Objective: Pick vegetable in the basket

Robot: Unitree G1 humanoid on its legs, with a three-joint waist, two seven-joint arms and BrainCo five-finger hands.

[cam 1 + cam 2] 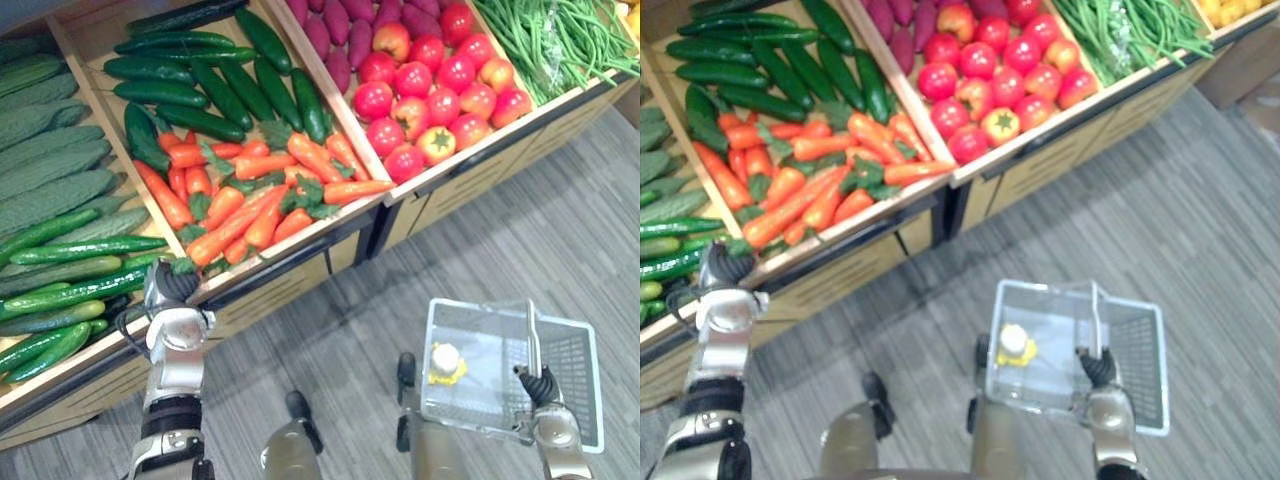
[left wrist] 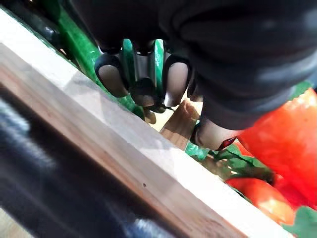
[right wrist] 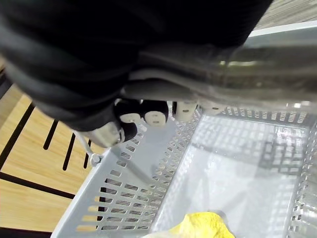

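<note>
The sloped wooden surface [image 1: 300, 240], split into compartments, is seen from 9 to 2 o'clock in the eye views. Bumpy gourds [image 1: 50, 160] and slim light cucumbers [image 1: 70, 290] are laid at 9 o'clock, dark cucumbers [image 1: 200, 90] at 11 with carrots [image 1: 250, 190] just below them, purple sweet potatoes [image 1: 335, 35] at 12, tomatoes [image 1: 430, 80] at 1 and green beans [image 1: 560, 35] at 2. The left hand [image 1: 172, 285] is placed at 8 o'clock on the front rim, at the divider between the slim cucumbers and the carrots. In its wrist view its fingers [image 2: 111, 79] are seen bent over the rim with green cucumber skin right behind them and a carrot beside the thumb. Whether anything is gripped cannot be told. The basket [image 1: 575, 370] is held at 5 o'clock over the grey floor [image 1: 330, 340]. The right hand [image 1: 541, 388] is curled tight round the basket handle [image 1: 532, 335], with its fingers [image 3: 154, 117] wrapped under the bar. One yellow item with a white top [image 1: 445, 362] is seen lying in the basket. The vegetables are seen lying in the compartments.
</note>
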